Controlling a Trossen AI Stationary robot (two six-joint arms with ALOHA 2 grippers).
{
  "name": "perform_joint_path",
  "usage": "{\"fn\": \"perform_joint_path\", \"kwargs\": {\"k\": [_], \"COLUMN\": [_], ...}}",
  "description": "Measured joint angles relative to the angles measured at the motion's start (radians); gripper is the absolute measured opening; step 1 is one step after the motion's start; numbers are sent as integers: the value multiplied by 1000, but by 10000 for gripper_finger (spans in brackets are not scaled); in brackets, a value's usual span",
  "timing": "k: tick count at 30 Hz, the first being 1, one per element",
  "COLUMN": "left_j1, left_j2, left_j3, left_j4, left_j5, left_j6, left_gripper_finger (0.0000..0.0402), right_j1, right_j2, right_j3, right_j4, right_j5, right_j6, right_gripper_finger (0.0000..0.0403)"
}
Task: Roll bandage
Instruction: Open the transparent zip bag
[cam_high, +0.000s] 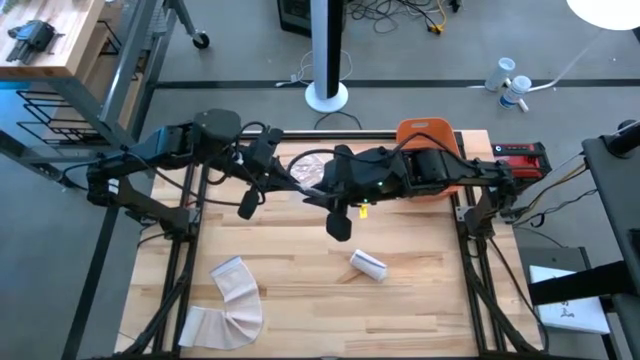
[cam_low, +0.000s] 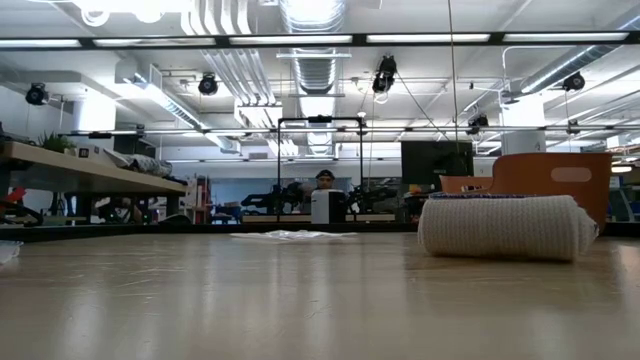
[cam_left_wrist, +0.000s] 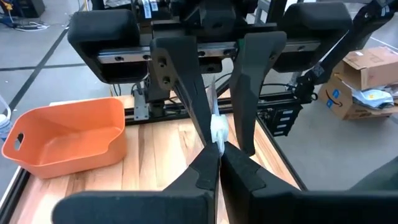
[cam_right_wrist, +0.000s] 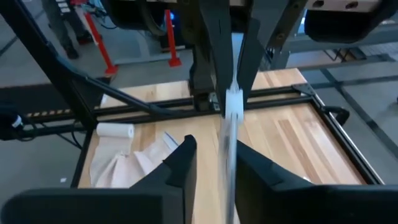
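From above, a rolled bandage is seen lying on the wooden table, an unrolled bandage strip near the front left, both arms raised at the middle. At table height, the roll is seen resting before an orange bin. In the wrist views, the left gripper is seen closed on a white plastic strip, while the right gripper is parted narrowly around that strip.

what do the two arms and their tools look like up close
Both arms are matte black jointed links with black cables looping along them. The right arm shows a small green light and a yellow tag near its wrist. The left tool has two long, flat, tapering black fingers on a silver rail. The right tool has matching black fingers.
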Motion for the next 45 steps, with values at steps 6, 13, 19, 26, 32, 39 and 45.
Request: {"fn": "perform_joint_path", "kwargs": {"k": [6, 13, 19, 26, 32, 39, 45], "left_j1": [0, -1, -2, -2, -2, -2, -2], "left_j2": [0, -1, -3, -7, -15, -9, 6], "left_j3": [0, 0, 0, 0, 1, -2, -12], "left_j4": [-4, -17, -21, -21, -12, 8, 20], "left_j5": [17, 40, 39, 40, 41, 38, 21], "left_j6": [0, 0, -1, -11, -11, -14, -19], "left_gripper_finger": [0, 0, 0, 2, 18, 31, 24], "right_j1": [-4, -4, -4, -4, -4, -4, -4], "right_j2": [0, 0, 0, 0, 0, 0, 0], "right_j3": [-6, 3, 4, 6, 6, 6, 6], "right_j4": [2, 40, 15, -7, -42, -38, -31], "right_j5": [7, 7, 7, 7, 6, 6, 6], "right_j6": [10, 14, 37, 37, 37, 37, 37], "right_gripper_finger": [60, 6, 5, 1, 1, 0, 0]}}
